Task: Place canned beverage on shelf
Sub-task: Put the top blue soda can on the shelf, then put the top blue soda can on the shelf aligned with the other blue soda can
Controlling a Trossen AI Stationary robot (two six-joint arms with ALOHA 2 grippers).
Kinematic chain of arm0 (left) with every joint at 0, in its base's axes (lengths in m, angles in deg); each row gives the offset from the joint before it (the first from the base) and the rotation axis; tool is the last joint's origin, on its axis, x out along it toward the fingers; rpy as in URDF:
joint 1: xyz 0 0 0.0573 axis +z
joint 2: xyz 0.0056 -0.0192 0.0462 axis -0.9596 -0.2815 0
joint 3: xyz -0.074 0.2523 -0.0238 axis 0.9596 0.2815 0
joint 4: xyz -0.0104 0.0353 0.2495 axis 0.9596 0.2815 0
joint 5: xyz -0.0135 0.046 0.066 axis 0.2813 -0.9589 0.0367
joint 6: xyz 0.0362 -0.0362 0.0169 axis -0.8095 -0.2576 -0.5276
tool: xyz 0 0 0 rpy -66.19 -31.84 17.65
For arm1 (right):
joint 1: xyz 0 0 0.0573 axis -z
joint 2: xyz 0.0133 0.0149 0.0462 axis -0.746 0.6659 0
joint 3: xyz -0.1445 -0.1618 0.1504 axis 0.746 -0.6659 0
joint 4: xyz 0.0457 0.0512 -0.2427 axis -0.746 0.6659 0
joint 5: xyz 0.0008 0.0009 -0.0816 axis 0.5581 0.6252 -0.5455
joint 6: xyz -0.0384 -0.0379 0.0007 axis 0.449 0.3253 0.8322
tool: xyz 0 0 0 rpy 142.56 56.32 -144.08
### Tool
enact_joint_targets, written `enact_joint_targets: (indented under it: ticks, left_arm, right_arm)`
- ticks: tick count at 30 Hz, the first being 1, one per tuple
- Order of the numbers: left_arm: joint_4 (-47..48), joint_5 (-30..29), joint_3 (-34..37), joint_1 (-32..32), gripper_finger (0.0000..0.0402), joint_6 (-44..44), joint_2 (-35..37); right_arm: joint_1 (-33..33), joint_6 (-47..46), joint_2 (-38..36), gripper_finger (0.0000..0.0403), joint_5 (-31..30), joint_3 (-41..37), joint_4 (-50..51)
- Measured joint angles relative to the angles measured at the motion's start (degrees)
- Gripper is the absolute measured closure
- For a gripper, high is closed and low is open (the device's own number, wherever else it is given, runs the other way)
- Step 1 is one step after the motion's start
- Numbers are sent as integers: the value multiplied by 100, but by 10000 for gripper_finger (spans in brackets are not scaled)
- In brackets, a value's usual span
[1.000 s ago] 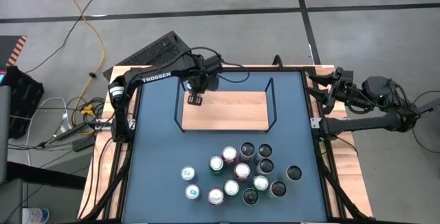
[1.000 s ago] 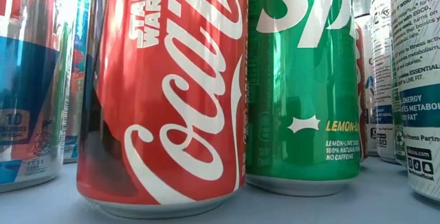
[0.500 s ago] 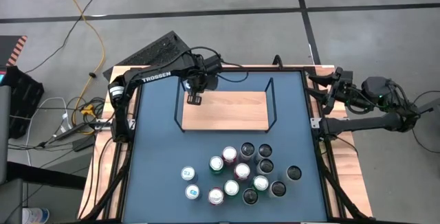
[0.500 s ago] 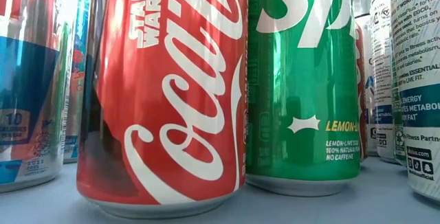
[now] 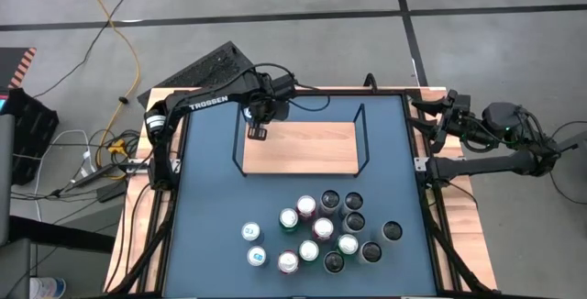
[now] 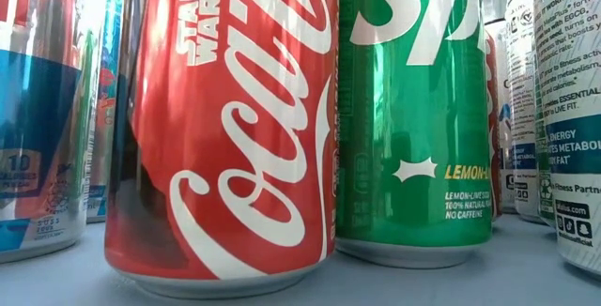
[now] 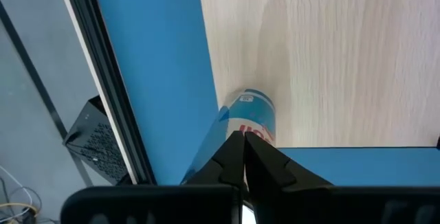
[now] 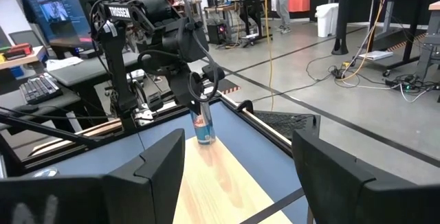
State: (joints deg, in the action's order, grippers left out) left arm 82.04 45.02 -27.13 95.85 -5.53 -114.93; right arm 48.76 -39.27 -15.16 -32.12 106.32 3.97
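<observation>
A slim blue can [image 8: 201,126] stands upright on the far left corner of the light-wood shelf [image 5: 303,148], which has a black wire frame. My left gripper [image 8: 199,99] points steeply down right over the can's top, fingers shut; in the high view my left gripper [image 5: 260,132] hides the can. In the left wrist view my left gripper's shut tips [image 7: 242,141] cover the upper end of the can [image 7: 253,114]. My right gripper [image 8: 237,157] waits open and level at the table's right edge, nothing between its fingers. My left gripper's shut fingertips [image 7: 234,152] sit from above at the top end of the blue can [image 7: 256,133], which stands upright with its base on the shelf board. The fingers themselves hide that spot, so I cannot tell whether they touch the can.
Several cans [image 5: 321,230] stand clustered on the blue tabletop near its front edge. Among them are a red cola can [image 6: 225,128] and a green soda can [image 6: 413,109], which fill the low view. The shelf's upright wire rails [image 5: 363,138] border the board.
</observation>
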Motion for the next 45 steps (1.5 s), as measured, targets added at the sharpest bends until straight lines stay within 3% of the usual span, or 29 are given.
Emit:
enact_joint_targets:
  ticks: [8, 14, 20, 23, 27, 32, 40, 45]
  left_arm:
    - [-98, -156, -41, -2, 401, 70, 0]
    - [304, 74, -801, -157, 401, 481, 2]
    - [1604, 974, -2067, -502, 397, 1739, 16]
    - [1486, 1684, -2179, -800, 381, 2518, 286]
    - [1506, 2648, -2194, -1374, 348, 2580, 641]
    - [1452, 2324, -2184, -2203, 297, 3329, 746]
    - [1517, 2012, -2145, -3200, 202, 5533, 658]
    - [1543, 1500, -2146, -3541, 169, 7523, 577]
  right_arm:
    - [-2, 1, 1, 142, 0, 0, -2]
    - [-2, 1, 0, 142, 0, 0, -2]
    - [0, 1, -1, 142, 1, 0, -2]
    - [0, 8, 1, 142, 2, 0, -2]
    - [0, 14, 3, 142, 4, -2, 26]
    - [0, 12, 1, 142, -7, -1, 119]
    - [0, 12, 1, 142, -25, -1, 279]
    - [0, 12, 1, 142, -28, -2, 306]
